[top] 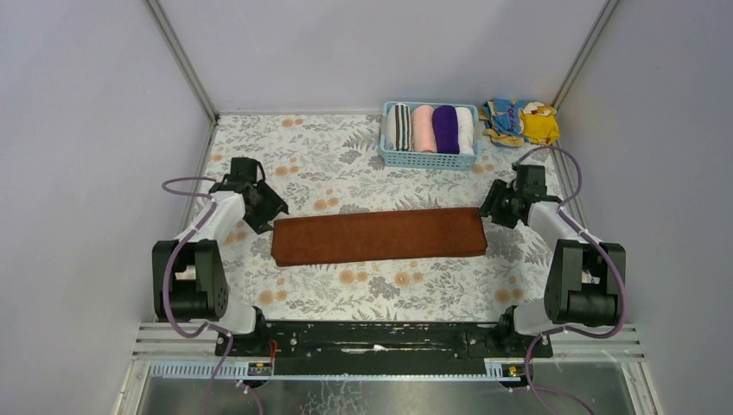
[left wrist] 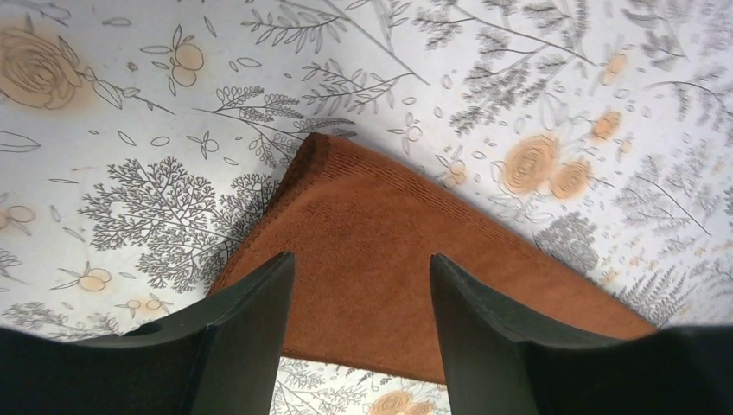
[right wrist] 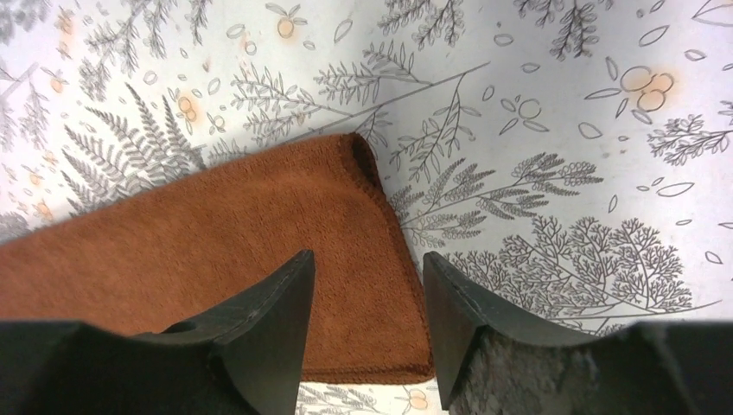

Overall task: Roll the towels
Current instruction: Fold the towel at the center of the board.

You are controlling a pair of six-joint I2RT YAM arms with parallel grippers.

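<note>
The rust-brown towel [top: 379, 235] lies folded into a long flat strip across the middle of the table. My left gripper [top: 264, 213] hangs just above its left end [left wrist: 363, 251], jaws open and empty. At the strip's right end [right wrist: 259, 225] my right gripper [top: 494, 210] hovers with its jaws open too, holding nothing. The deep purple towel [top: 445, 129] sits rolled in the blue basket [top: 430, 159] at the back.
The basket also holds a striped roll [top: 399, 127], a pink roll [top: 423, 128] and a white roll [top: 466, 130]. A yellow-and-blue patterned cloth [top: 520, 120] lies in the back right corner. Grey walls close in the floral table [top: 346, 164] on three sides.
</note>
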